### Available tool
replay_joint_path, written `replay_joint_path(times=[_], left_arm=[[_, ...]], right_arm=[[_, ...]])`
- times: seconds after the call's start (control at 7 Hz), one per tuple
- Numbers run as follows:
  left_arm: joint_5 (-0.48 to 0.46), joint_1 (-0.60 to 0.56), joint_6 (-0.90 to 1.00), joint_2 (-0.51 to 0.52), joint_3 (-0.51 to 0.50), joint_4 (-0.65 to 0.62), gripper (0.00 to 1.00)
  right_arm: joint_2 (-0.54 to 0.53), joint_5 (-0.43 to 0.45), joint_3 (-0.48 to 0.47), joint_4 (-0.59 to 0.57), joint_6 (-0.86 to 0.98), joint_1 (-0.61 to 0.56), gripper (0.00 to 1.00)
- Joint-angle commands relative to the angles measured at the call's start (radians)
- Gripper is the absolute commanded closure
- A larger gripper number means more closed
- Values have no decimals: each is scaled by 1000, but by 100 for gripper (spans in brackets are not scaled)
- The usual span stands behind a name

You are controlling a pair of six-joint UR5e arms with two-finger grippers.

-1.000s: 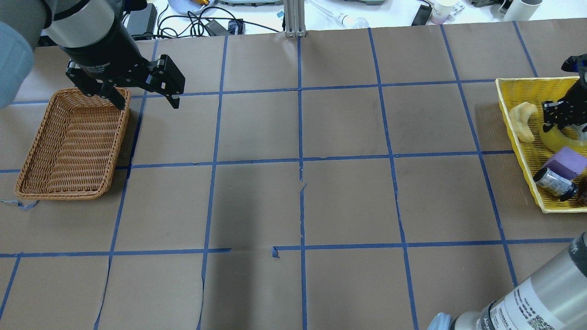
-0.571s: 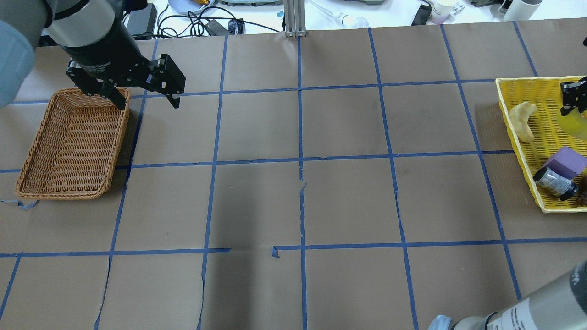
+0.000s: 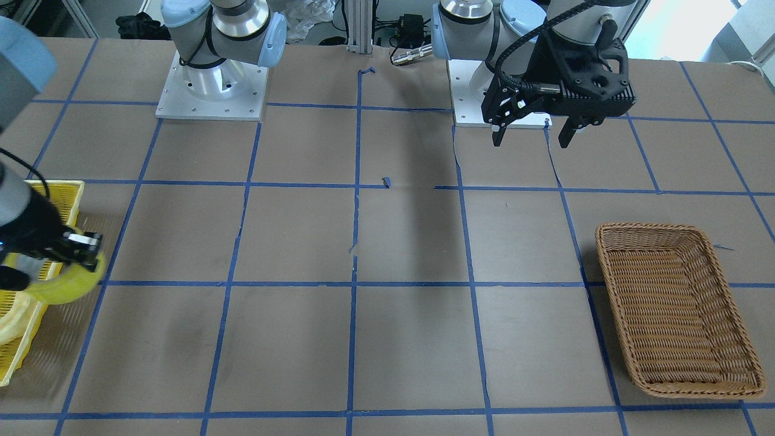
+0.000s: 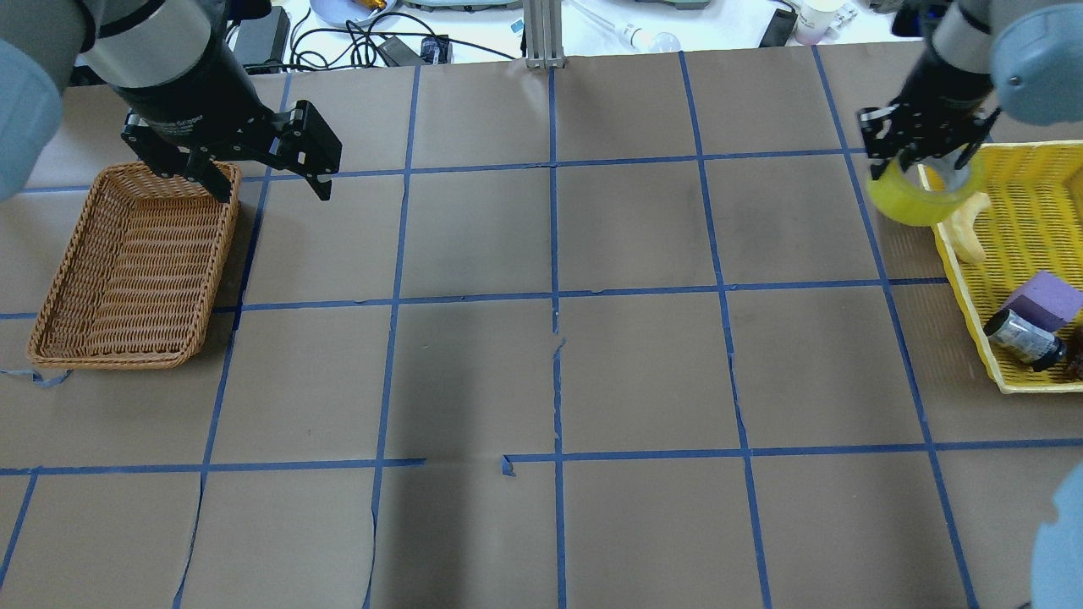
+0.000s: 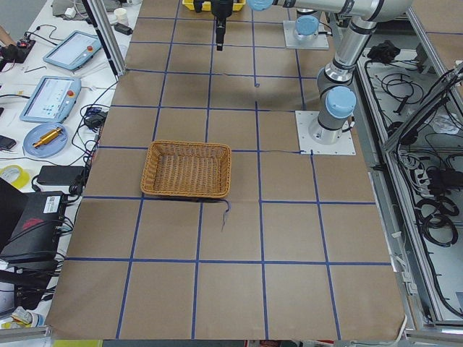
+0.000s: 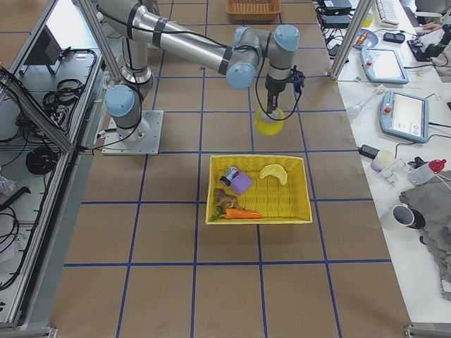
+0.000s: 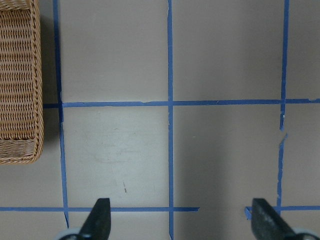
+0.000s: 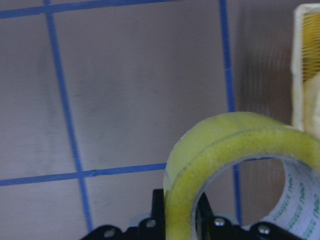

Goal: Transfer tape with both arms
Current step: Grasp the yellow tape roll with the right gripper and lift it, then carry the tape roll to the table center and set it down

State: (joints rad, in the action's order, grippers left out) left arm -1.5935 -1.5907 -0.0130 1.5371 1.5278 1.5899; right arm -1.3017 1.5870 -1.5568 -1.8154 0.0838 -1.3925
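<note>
inside yellow basket (image 4: pixel 1036 386): banana (image 4: pixel 969 228), purple block (image 4: pixel 1045 300), cylinder (image 4: pixel 1024 336); right tool (image 4: pixel 926 162) grasping tape (image 4: pixel 909 200), left tool (image 4: pixel 272 190) released.

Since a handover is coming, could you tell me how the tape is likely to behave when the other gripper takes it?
The tape is probably stiff: its ring looks round and undeformed though the right gripper pinches one wall. Held by that single pinch, it may pivot when touched. Released on edge, a round roll would likely roll.

Left arm (image 3: pixel 469 27) and right arm (image 3: pixel 233 24) are finished silver-grey with light-blue caps. Left gripper (image 3: pixel 531 140), upper right, is moulded black, cabled. White base plate (image 3: pixel 212 106) is screwed.
</note>
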Motion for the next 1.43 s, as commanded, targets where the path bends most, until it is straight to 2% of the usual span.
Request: replay_joint_path(times=[0.0, 0.14, 0.43, 0.57, 0.86, 1.0, 1.14, 1.29], left_arm=[[1, 0, 1, 0, 0, -1, 0], [0, 0, -1, 0, 0, 1, 0], [0, 2, 1, 0, 0, 1, 0], [0, 2, 1, 0, 0, 1, 0], [-2, 2, 1, 0, 0, 1, 0], [-2, 2, 4, 0, 0, 2, 0], [-2, 3, 5, 0, 0, 1, 0], [10, 18, 11, 11, 3, 2, 0]], right_arm=[[42, -51, -3, -4, -398, -314, 100], [86, -127, -5, -106, -523, -380, 100], [230, -156, 7, -304, -582, -480, 100], [277, -159, 20, -352, -664, -518, 100], [321, -156, 52, -360, -729, -574, 100], [332, -141, 52, -361, -734, -574, 5], [317, -137, 54, -351, -740, -574, 0], [271, -104, 54, -346, -716, -571, 0]])
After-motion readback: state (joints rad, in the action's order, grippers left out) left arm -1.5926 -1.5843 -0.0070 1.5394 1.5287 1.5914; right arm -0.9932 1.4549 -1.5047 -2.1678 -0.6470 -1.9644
